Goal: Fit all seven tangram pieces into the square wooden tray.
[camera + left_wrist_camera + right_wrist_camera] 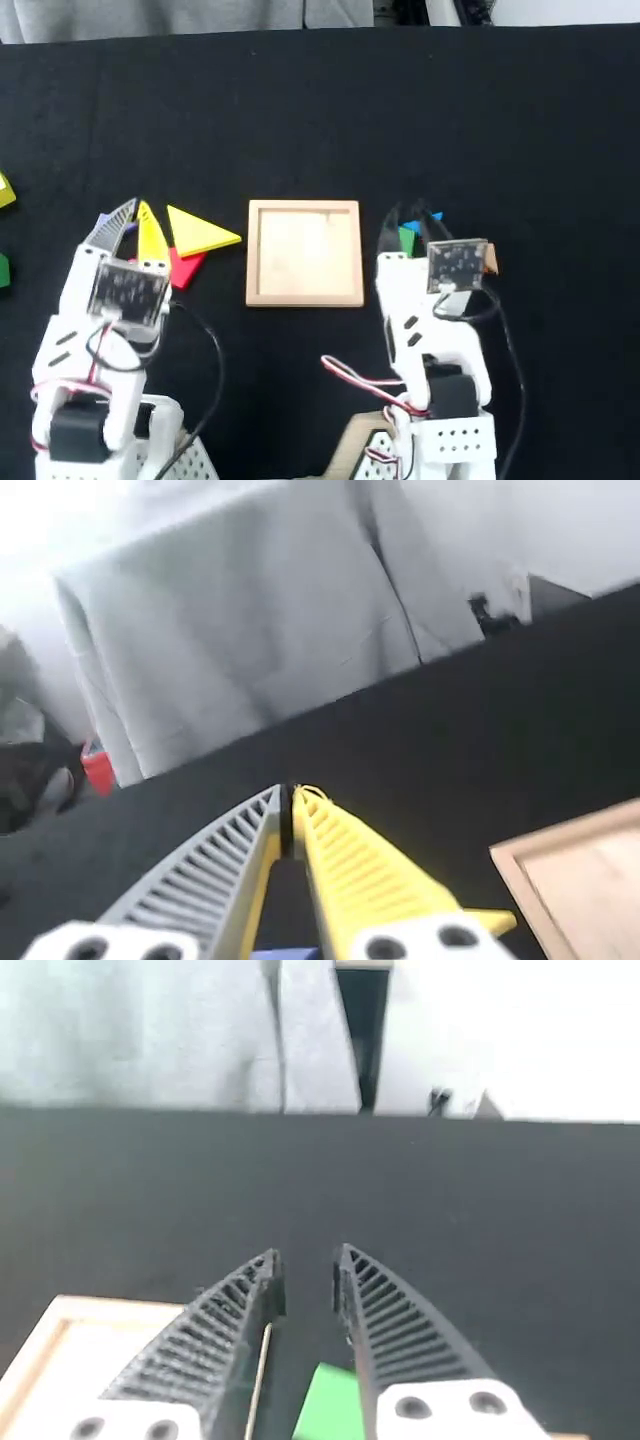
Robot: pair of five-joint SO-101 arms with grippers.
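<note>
The square wooden tray is parked flat in the middle of the black counter, its inside just bare wood. The left hand is found off to the tray's left. In the left wrist view its grey and yellow fingers are seen pinched together at the tips, with nothing caught between them. Just beside it a yellow triangle is laid on the counter. A red piece is tucked against it, partly hidden by the arm.

On the other side of the tray, the right hand is held only slightly open. A narrow gap is left between the black fingers and nothing is gripped. A green piece can be seen on the counter right below that gap. A blue piece is spotted near it, and an orange-brown piece is peeking out beside the arm. Two more pieces, a yellow one and a green one, are left way out at the counter's left edge.
</note>
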